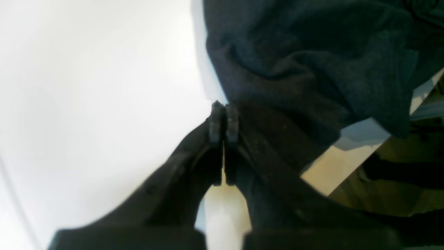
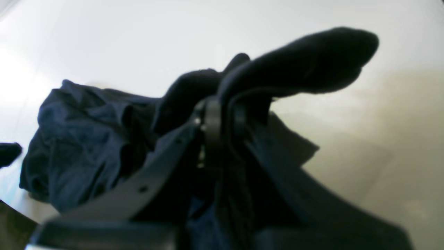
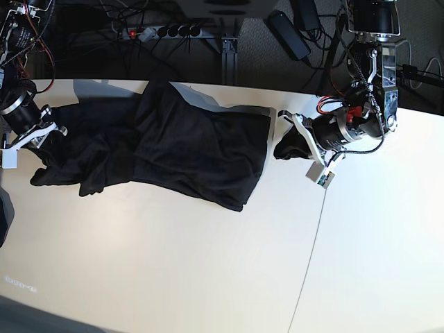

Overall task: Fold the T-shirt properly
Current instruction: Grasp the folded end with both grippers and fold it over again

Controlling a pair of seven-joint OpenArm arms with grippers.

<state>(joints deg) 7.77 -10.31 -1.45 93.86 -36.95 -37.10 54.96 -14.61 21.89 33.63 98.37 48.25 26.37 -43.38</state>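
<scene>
The T-shirt [image 3: 187,149] is lying rumpled along the far side of the table [image 3: 208,277], just in front of its back edge, and it is looking soft, light and limp, so it is likely sagging and bunching wherever it is lifted; hems and corners seem the best holds. It is showing plain dark charcoal knit, creased, with no print visible. The left gripper [image 1: 223,119] is shut and empty beside the shirt's end, and the right gripper [image 2: 222,121] is clamping a fold at the opposite end.
</scene>
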